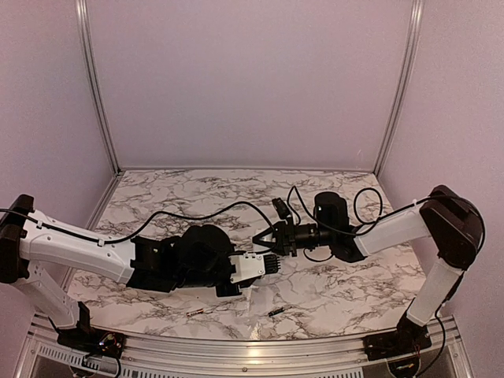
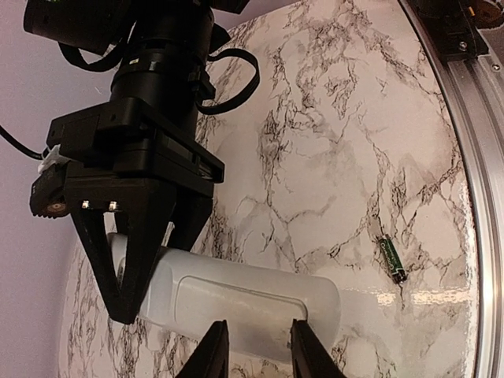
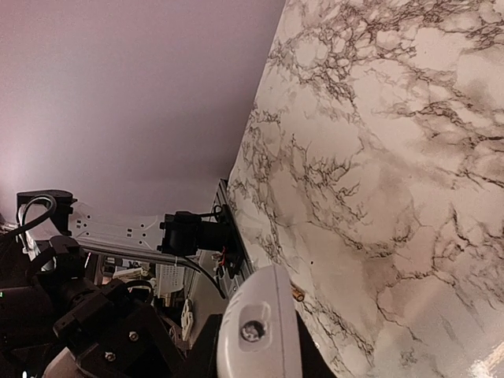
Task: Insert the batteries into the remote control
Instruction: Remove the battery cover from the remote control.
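Note:
In the left wrist view the white remote control [image 2: 236, 295] lies lengthwise, its plain back with the battery cover facing the camera. My right gripper [image 2: 130, 272] is shut on its left end. In the right wrist view that rounded end [image 3: 260, 331] fills the space between the right fingers. My left gripper [image 2: 256, 346] is partly shut; its two dark fingertips [image 2: 214, 346] stand apart over the cover's lower edge. Both grippers meet at mid-table [image 1: 272, 264] [image 1: 266, 242]. A dark battery [image 1: 276, 312] [image 2: 391, 259] and a lighter battery [image 1: 197, 313] lie on the marble near the front edge.
The marble tabletop [image 1: 315, 197] is bounded by an aluminium rail [image 1: 236, 346] along the near edge and by pale walls behind and at both sides. Black cables [image 1: 197, 214] loop over the table between the arms. A battery tip [image 3: 298, 294] shows beside the remote.

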`<state>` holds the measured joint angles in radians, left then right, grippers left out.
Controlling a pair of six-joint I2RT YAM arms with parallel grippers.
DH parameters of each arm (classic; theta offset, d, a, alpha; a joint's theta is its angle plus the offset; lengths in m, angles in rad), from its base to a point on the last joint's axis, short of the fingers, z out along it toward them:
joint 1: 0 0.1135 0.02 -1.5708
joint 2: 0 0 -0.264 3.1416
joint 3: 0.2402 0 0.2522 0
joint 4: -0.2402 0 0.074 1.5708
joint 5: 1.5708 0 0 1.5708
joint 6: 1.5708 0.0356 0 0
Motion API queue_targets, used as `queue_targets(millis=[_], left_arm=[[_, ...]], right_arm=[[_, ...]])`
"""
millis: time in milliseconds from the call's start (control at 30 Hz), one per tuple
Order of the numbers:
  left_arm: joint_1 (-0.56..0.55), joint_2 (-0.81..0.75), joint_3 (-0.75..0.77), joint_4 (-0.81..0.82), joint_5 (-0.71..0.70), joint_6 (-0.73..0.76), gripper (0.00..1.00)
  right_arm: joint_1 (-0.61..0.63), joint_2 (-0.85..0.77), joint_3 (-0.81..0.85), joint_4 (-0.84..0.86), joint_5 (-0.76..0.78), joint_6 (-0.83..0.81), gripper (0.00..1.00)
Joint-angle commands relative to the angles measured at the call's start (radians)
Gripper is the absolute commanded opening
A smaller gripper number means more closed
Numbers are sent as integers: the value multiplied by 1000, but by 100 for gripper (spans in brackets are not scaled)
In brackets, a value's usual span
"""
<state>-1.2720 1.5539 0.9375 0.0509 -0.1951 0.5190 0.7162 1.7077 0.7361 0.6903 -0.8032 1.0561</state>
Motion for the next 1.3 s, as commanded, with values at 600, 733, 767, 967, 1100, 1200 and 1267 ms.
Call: queue_targets(millis=[600, 733, 767, 967, 1100, 1200, 1267], left_arm=[[14, 51, -55, 89, -103, -9, 28], [14, 64, -50, 85, -107, -8, 29], [15, 64, -49, 85, -104, -9, 30], [14, 37, -51, 81, -98, -34, 42], [14, 15, -55, 83, -71, -57, 48], [14, 4, -63, 86, -51, -81, 50], [21, -5, -70, 92, -43, -108, 51]], right_arm=[[-41, 44, 30, 17, -51, 25, 0], [-44, 55, 22, 42, -52, 37, 0], [-45, 58, 20, 48, -53, 40, 0], [-57, 71, 8, 69, -50, 44, 0], [-69, 84, 7, 89, -50, 48, 0], [-77, 90, 7, 97, -47, 48, 0], [-82, 97, 0, 106, -40, 51, 0]])
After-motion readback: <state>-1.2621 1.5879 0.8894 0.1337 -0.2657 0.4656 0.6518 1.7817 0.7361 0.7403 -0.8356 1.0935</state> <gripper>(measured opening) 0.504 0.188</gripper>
